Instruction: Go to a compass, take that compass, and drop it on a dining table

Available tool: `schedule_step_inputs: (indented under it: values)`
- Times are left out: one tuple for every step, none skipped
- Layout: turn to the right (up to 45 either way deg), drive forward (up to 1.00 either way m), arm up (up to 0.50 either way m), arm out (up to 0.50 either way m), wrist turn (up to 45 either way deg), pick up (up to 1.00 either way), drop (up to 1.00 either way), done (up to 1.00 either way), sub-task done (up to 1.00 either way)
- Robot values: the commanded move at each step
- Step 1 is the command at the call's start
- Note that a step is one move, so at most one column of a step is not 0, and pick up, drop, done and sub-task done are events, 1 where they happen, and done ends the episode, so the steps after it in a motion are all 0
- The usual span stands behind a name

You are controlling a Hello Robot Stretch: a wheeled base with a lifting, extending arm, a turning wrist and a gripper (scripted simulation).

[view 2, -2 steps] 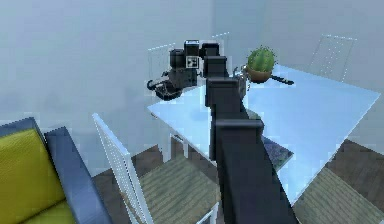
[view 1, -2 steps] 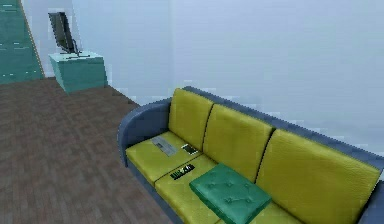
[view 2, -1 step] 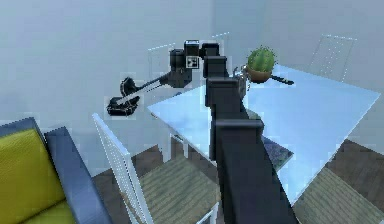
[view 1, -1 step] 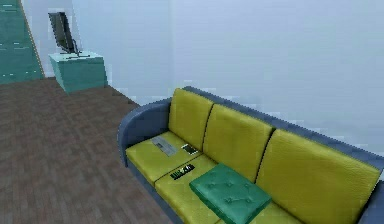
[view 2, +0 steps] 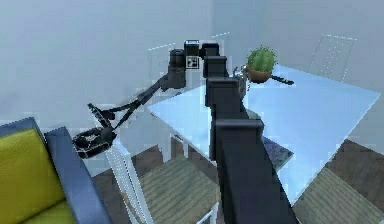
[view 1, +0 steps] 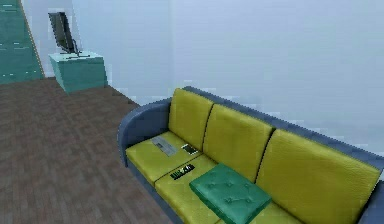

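One claw (view 2: 95, 140) near the sofa arm (view 2: 66, 168); any load cannot be told

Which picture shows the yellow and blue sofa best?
The forward view. The sofa stretches across it, with yellow cushions, a blue frame and a green pillow on the seat. The arm side view shows one corner at its bottom left: a yellow cushion and the blue armrest.

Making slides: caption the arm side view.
Arm reaches past a glass table with a plant, gripper near a sofa.
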Motion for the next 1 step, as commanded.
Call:
schedule_step_inputs:
  values:
    - [0.0,0.00,0.00,0.00,-18.0,0.00,0.00,0.00,0.00]
